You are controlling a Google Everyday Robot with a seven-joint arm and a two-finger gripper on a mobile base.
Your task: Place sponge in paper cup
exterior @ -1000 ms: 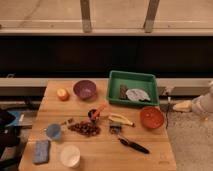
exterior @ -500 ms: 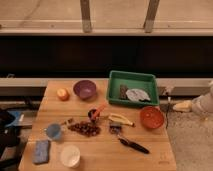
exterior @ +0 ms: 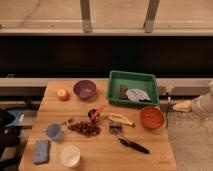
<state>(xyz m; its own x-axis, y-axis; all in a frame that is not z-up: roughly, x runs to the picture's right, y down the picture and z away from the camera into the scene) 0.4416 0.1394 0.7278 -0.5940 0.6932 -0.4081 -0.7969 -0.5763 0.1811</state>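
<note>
Moved: nothing you can pick out since the earlier frames; every item on the worktop (exterior: 102,156) lies where it did, and the claw (exterior: 181,106) hangs in the same spot.
Claw: off the worktop's right edge, level with the orange bowl (exterior: 151,117) and well apart from the sponge (exterior: 41,151). Its jaws stand open with nothing in them.
Sponge: lying flat at the front left corner of the worktop, long side running roughly front to back. It sits just left of the cup (exterior: 70,155) without touching it, and the blue mug (exterior: 53,131) is just behind it.
Cup: upright near the front edge, mouth up.
Handling: expect the sponge to be light, soft and springy. It should give under the pads rather than slip, and it cannot be damaged. A hard squeeze will only narrow it, which may help.
Where to hold: come straight down and close across the short width at mid-length, so it hangs level and does not droop to one side.
Fit: the sponge looks about as long as the cup's mouth is wide, so you will probably need to tip it end-down to get it in.
Cup risk: paper, likely empty and very light. A nudge on the rim could tip it or push it away, so release from just above the mouth.
Neighbours: keep your descent clear of the blue mug, the nearest thing to knock.
</note>
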